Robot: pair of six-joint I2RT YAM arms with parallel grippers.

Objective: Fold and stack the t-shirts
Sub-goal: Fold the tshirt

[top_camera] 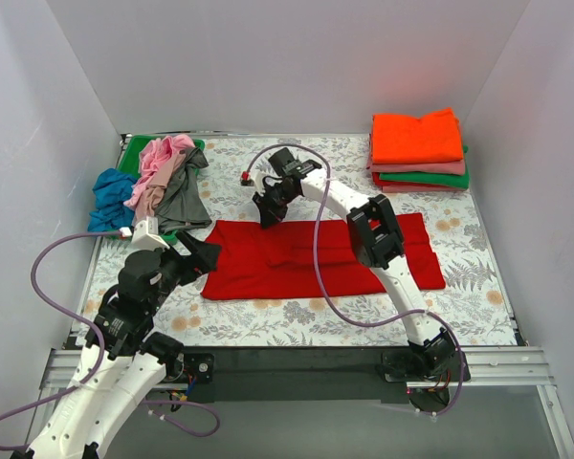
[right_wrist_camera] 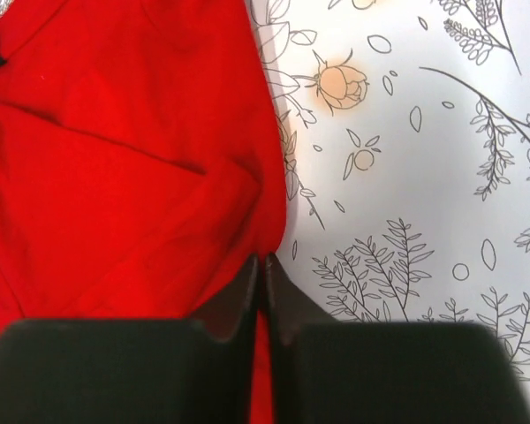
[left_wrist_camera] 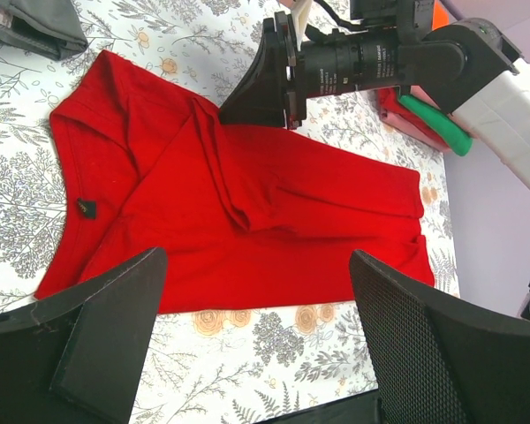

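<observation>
1. Top external view: at the far left of the bench (top_camera: 478,287), which is covered by a floral tablecloth (top_camera: 268,320), you have a loose heap. It holds a blue t-shirt (top_camera: 107,196), a pink t-shirt (top_camera: 161,158) lying over a green basket, and a grey t-shirt (top_camera: 184,199) beside them.
2. Your left end effector (top_camera: 206,256) is over the left edge of the red t-shirt (top_camera: 297,260). Its fingers (left_wrist_camera: 106,327) are spread wide and grip nothing.
3. The red t-shirt lies spread out in the middle of the bench, with a raised crease running along it.
4. Your right end effector (top_camera: 265,218) is down at the far edge of the red t-shirt, left of its centre. The right wrist view shows its fingers (right_wrist_camera: 234,305) pressed together, pinching the hem of the red cloth where it meets the tablecloth.
5. In the far right corner sits a folded stack (top_camera: 430,178), with an orange t-shirt (top_camera: 416,139) on top and pink, green and red layers beneath.
</observation>
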